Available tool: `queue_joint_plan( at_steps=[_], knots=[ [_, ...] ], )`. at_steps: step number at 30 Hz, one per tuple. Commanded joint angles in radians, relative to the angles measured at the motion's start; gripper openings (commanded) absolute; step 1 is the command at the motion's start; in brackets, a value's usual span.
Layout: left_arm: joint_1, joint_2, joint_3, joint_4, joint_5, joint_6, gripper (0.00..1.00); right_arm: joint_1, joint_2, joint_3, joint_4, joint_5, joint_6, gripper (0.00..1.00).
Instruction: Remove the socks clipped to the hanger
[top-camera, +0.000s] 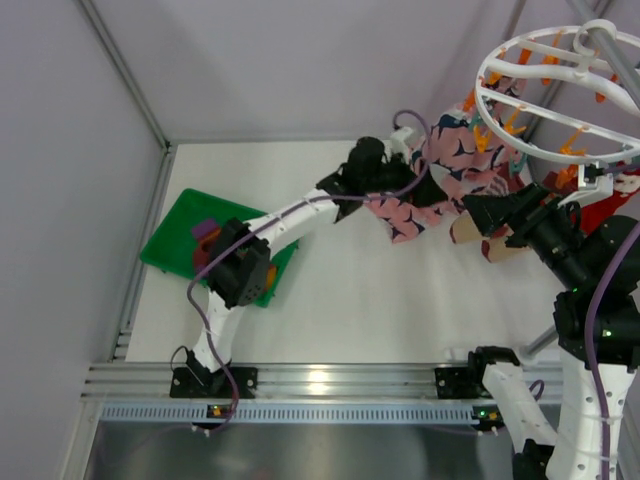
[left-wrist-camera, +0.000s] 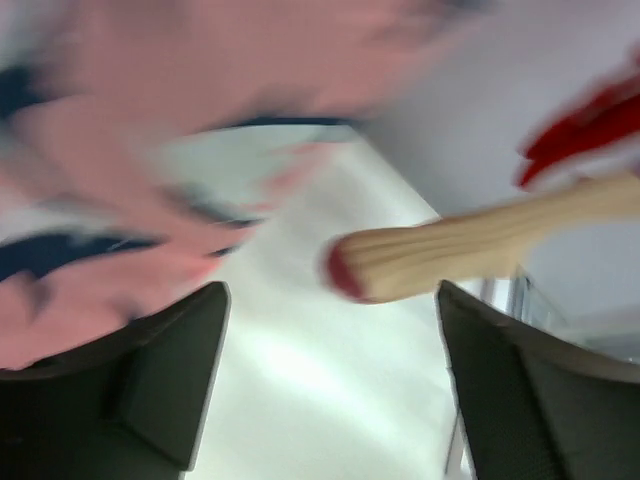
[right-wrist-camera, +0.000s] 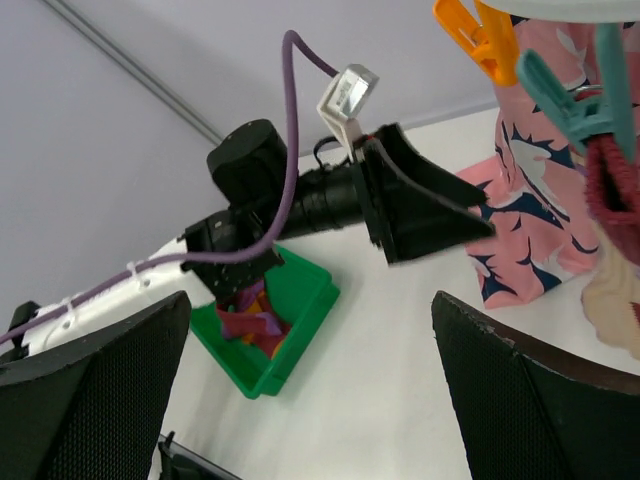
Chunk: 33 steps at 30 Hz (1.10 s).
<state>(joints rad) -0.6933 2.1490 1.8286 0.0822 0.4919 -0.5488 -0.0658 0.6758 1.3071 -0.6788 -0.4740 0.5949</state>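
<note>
The white ring hanger (top-camera: 560, 70) hangs at the upper right, with orange pegs (right-wrist-camera: 480, 35) and teal pegs (right-wrist-camera: 560, 90). A tan sock with a red toe (left-wrist-camera: 450, 250) and a red sock (left-wrist-camera: 590, 130) hang from it. A maroon knit piece (right-wrist-camera: 610, 190) sits in a teal peg above tan fabric (right-wrist-camera: 615, 310). My left gripper (left-wrist-camera: 330, 380) is open and empty, just below the pink printed cloth (top-camera: 440, 170) and the tan sock's toe. My right gripper (right-wrist-camera: 310, 400) is open and empty, facing the left gripper (right-wrist-camera: 420, 210). A maroon, purple and orange sock (right-wrist-camera: 245, 320) lies in the green tray (right-wrist-camera: 300, 330).
The green tray (top-camera: 175, 235) sits at the table's left, by the grey frame pole (top-camera: 125, 70). The left arm (top-camera: 300, 210) stretches across the table's middle. The pink cloth (right-wrist-camera: 540, 220) hangs down to the table between the two grippers.
</note>
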Motion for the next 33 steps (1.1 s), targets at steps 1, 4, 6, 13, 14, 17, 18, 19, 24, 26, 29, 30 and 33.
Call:
queue_joint_plan(
  at_steps=[1,4,6,13,14,17,18,19,24,26,29,30,33],
  knots=[
    [-0.162,-0.006,0.018,0.137,0.131,0.235,0.98,0.017,-0.013,0.001,0.028,-0.006,-0.001,0.99],
    [-0.202,0.108,0.137,0.136,0.051,0.211,0.98,0.017,-0.019,0.029,-0.004,0.001,-0.009,1.00],
    [-0.198,0.170,0.205,0.137,0.033,0.191,0.99,0.017,-0.018,0.055,-0.031,0.006,-0.020,0.99],
    [-0.203,0.396,0.452,0.169,0.193,0.092,0.98,0.018,-0.030,0.049,-0.041,0.014,-0.030,0.99],
    [-0.204,0.399,0.446,0.177,0.198,0.087,0.98,0.018,-0.033,0.044,-0.039,0.012,-0.029,0.99],
    [-0.209,0.391,0.414,0.180,0.166,0.099,0.97,0.018,-0.033,0.031,-0.027,0.009,-0.026,0.99],
    [-0.210,0.388,0.411,0.182,0.160,0.108,0.93,0.018,-0.033,0.024,-0.024,0.008,-0.023,0.99],
    [-0.213,0.388,0.411,0.182,0.149,0.110,0.88,0.018,-0.033,0.023,-0.021,0.008,-0.021,0.99],
    [-0.215,0.407,0.460,0.226,0.145,0.052,0.77,0.018,-0.033,0.017,-0.018,0.003,-0.020,0.99],
    [-0.219,0.410,0.469,0.232,0.149,0.043,0.97,0.018,-0.035,0.023,-0.024,0.005,-0.021,0.99],
    [-0.244,0.397,0.445,0.231,0.084,0.081,0.99,0.018,-0.036,0.024,-0.024,0.006,-0.023,1.00],
    [-0.250,0.391,0.430,0.231,0.036,0.098,0.98,0.018,-0.035,0.024,-0.025,0.003,-0.023,0.99],
    [-0.282,0.376,0.397,0.232,-0.056,0.174,0.98,0.018,-0.035,0.020,-0.024,0.000,-0.021,1.00]
  ],
)
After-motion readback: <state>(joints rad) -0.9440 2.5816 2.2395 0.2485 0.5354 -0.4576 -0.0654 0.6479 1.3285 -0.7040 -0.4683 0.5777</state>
